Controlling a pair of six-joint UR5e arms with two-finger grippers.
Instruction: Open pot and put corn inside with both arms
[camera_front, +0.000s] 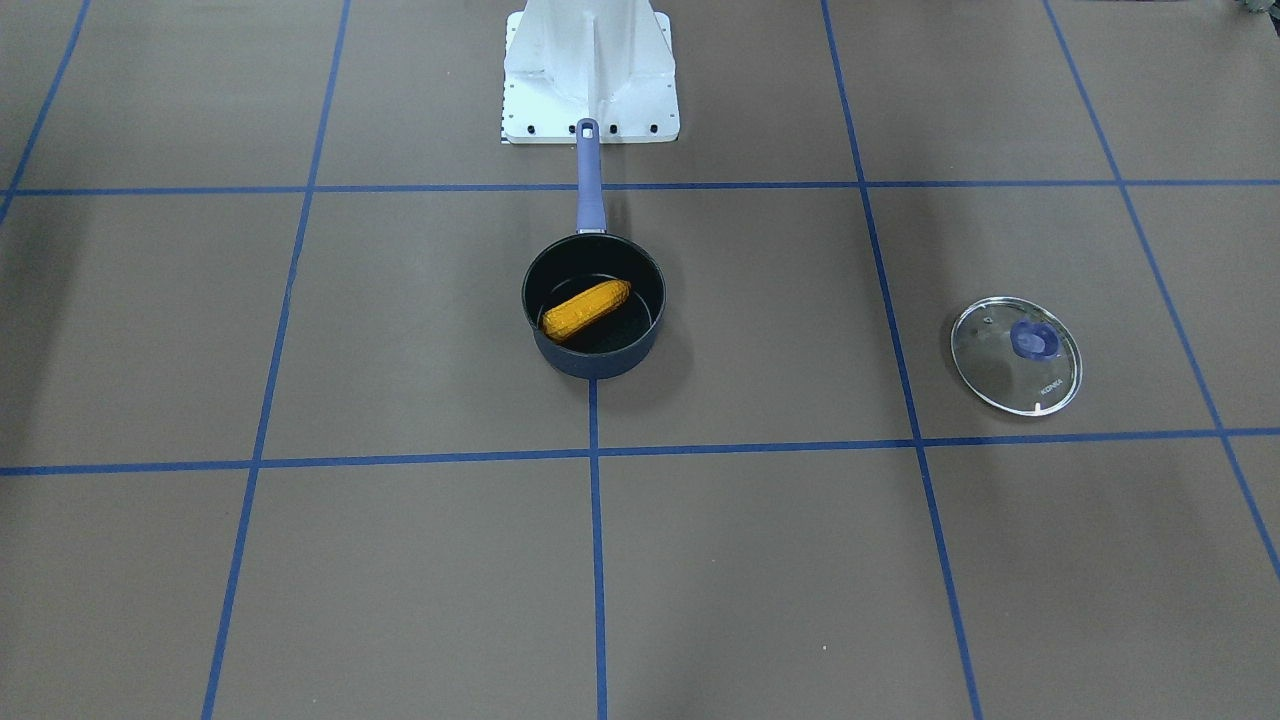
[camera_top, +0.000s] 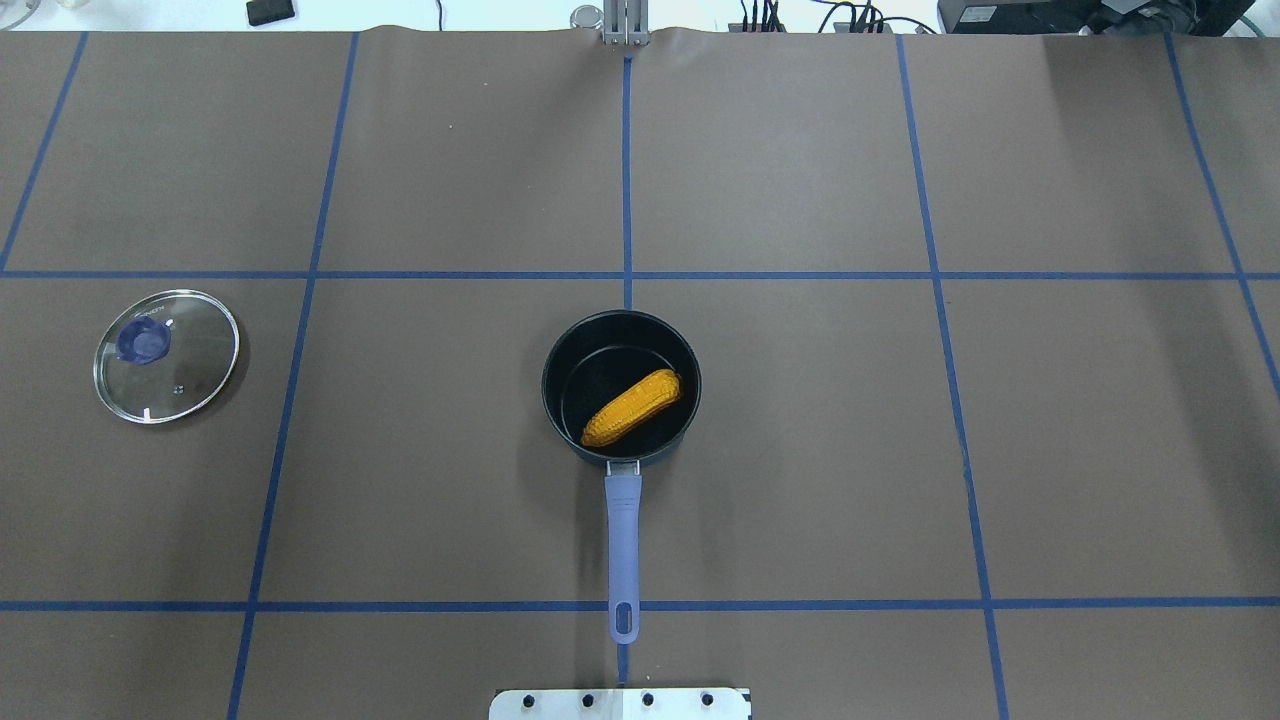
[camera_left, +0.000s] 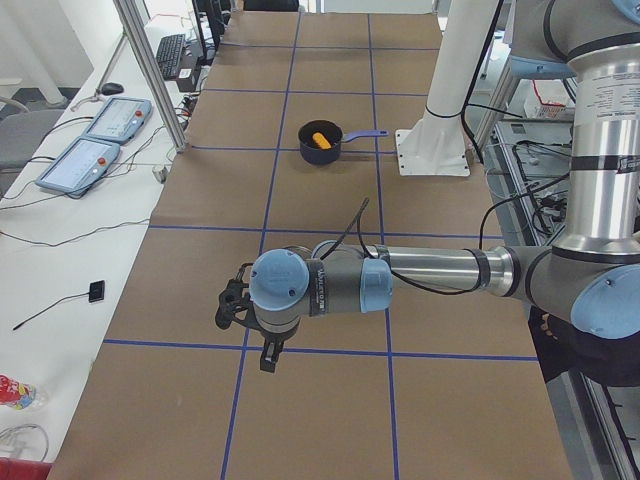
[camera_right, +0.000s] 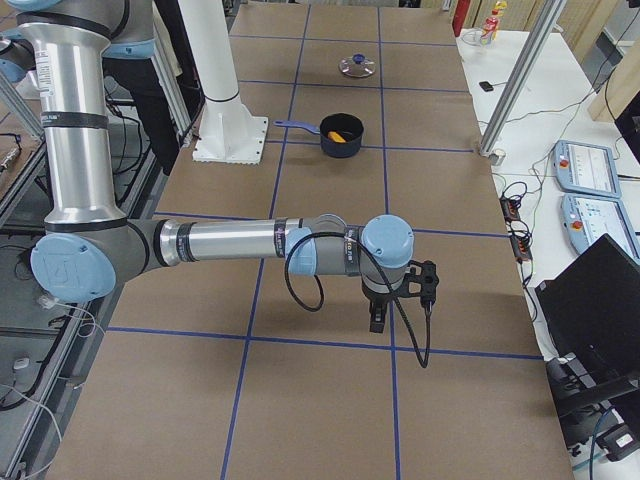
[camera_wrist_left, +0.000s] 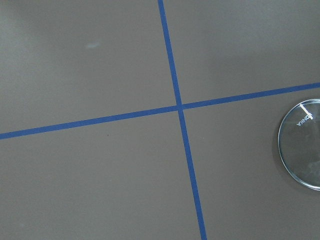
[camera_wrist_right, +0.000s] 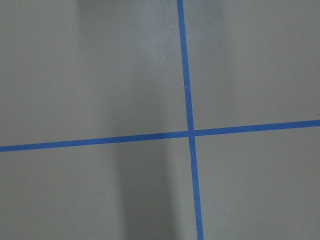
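Observation:
The dark navy pot (camera_front: 595, 362) stands open at the table's middle, its lavender handle (camera_front: 590, 180) pointing at the robot base. The orange-yellow corn (camera_front: 586, 308) lies inside it, as the overhead view (camera_top: 632, 406) also shows. The glass lid (camera_top: 167, 355) lies flat on the table on my left side, apart from the pot. My left gripper (camera_left: 268, 362) hangs over bare table near the left end. My right gripper (camera_right: 376, 326) hangs over bare table near the right end. Both show only in side views, so I cannot tell whether they are open or shut.
The white base mount (camera_front: 590, 75) stands just behind the pot handle's end. The lid's edge shows at the right of the left wrist view (camera_wrist_left: 302, 150). Control pendants (camera_left: 95, 140) and cables lie on the white bench beyond the table's far side.

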